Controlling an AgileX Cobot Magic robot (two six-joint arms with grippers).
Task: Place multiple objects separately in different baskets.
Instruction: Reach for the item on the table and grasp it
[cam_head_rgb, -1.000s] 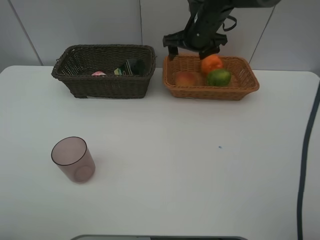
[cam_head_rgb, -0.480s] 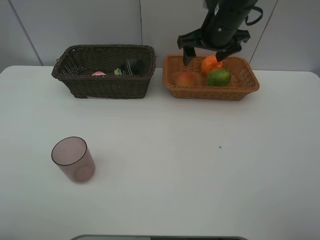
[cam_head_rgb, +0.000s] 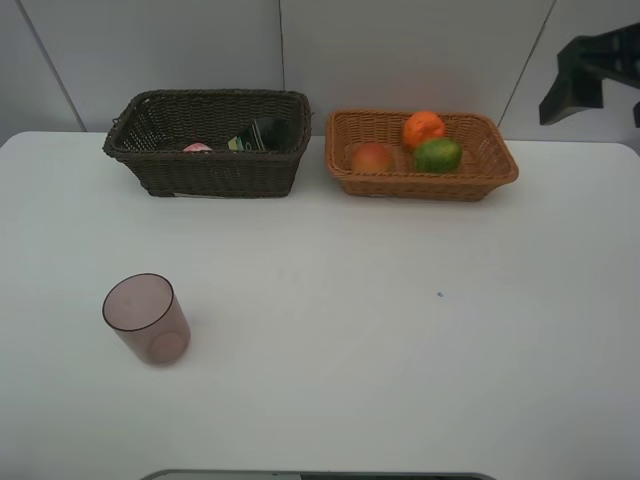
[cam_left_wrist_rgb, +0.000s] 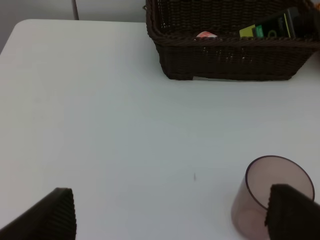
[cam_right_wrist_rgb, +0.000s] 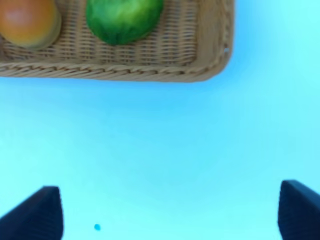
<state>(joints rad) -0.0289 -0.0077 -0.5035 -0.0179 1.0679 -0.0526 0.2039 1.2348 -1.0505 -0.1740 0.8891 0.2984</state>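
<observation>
Black fingertips (cam_left_wrist_rgb: 57, 217) of the left gripper (cam_left_wrist_rgb: 175, 215) stand wide apart with nothing between them, so we call it released and empty, over bare white bench (cam_left_wrist_rgb: 100, 125). Purple-pink cup (cam_left_wrist_rgb: 272, 197) stands upright, mouth up, just beside one fingertip and partly hidden behind it in the left wrist view. It's not gripped, and we can't tell if it touches. Beyond it sits the dark brown basket (cam_left_wrist_rgb: 225, 60), with the dark green bottle (cam_left_wrist_rgb: 272, 27) lying inside and a sliver of the pink bottle (cam_left_wrist_rgb: 205, 35) showing over the rim. Right gripper (cam_right_wrist_rgb: 167, 215) is likewise spread wide and holds nothing, over bare bench with a small dot (cam_right_wrist_rgb: 97, 227) near one fingertip. Past it is the light basket (cam_right_wrist_rgb: 125, 60) with the green fruit (cam_right_wrist_rgb: 124, 20) and red-orange fruit (cam_right_wrist_rgb: 27, 20) inside. From the high camera we see the orange (cam_head_rgb: 423, 128) at the back of that basket, just beside the green fruit, and the red-orange fruit apart on the left side. Right arm (cam_head_rgb: 590, 70) hangs at the right edge of that view, well apart from the light basket. Both baskets sit side by side at the far edge of the bench with a narrow gap between them. Cup is alone on the near left, well apart from both.
</observation>
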